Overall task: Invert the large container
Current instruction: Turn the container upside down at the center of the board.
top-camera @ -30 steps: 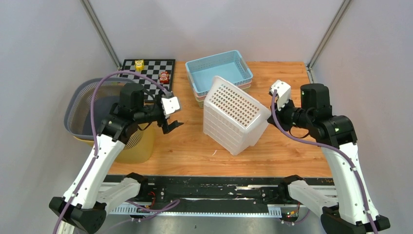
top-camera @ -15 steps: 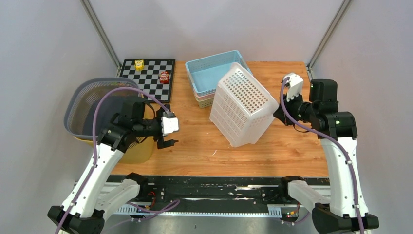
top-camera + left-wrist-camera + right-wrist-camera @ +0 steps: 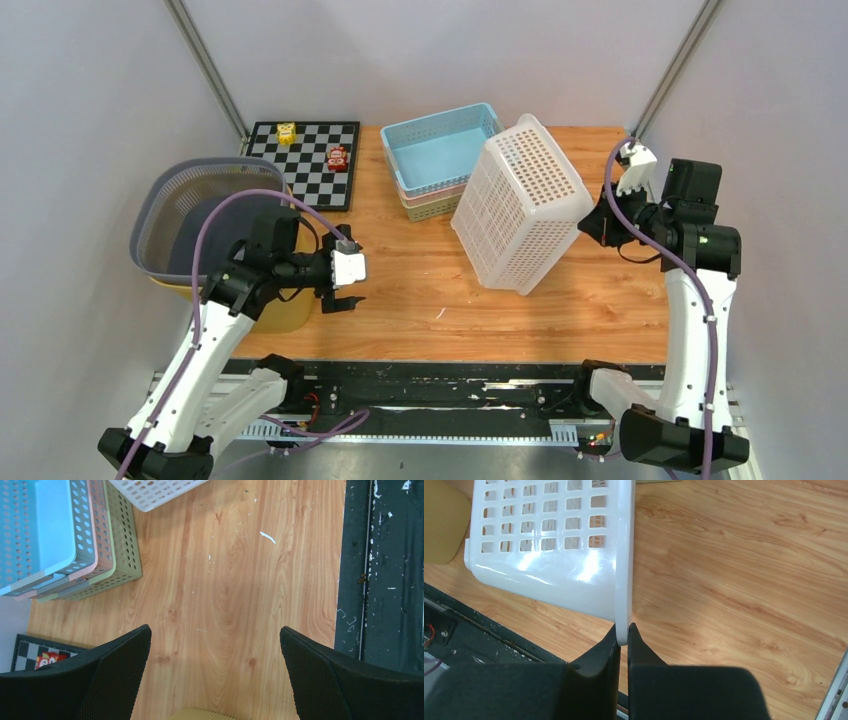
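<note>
Tilted white basket over the right half of the worktop.
The right gripper pinches its rim; stacked trays sit just behind; the left gripper hangs spread, empty, over bare wood.

Wht perforated container, blue tray, b/w checkerboard

Worktop: wood, scuffed, pale flecks. Chessboard flat at rear L corner. Tray stack rear centre, blue over pink over green. White scrap front centre. White basket tilted at R; contact w/ worktop unclear.
</note>
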{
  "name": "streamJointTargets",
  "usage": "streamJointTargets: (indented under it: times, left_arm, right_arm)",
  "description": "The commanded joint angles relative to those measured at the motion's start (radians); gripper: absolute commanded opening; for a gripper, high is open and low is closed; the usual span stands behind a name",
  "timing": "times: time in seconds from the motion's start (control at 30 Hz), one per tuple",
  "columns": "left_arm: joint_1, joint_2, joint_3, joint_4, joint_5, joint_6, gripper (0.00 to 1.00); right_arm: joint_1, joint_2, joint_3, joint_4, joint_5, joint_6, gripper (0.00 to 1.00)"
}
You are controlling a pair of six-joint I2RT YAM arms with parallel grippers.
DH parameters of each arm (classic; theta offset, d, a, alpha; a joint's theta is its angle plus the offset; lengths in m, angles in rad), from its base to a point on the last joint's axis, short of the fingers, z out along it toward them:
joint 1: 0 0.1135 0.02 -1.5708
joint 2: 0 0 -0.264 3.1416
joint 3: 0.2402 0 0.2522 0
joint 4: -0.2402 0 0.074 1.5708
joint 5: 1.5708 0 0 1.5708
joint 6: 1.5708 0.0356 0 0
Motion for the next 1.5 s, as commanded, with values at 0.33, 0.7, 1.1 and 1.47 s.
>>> streamJointTargets:
  times: [0.33, 0.7, 1.1, 1.47]
  left_arm:
    - [0.005, -0.008, -0.038, 0.006, 0.041, -0.007, 1.00]
    - [0.006, -0.007, -0.044, 0.020, 0.045, -0.018, 1.00]
    - [0.005, -0.002, -0.047, 0.025, 0.052, -0.022, 1.00]
    - [0.005, -0.002, -0.046, 0.021, 0.059, -0.022, 1.00]
  right_arm:
    - [-0.169, 0.028, -0.076, 0.092, -0.197, 0.040, 0.03]
    - [-0.270, 0.012, -0.128, 0.095, -0.224, 0.049, 0.02]
    - [-0.374, 0.013, -0.194, 0.094, -0.276, 0.049, 0.02]
    - [-0.480, 0.027, -0.234, 0.085, -0.342, 0.056, 0.02]
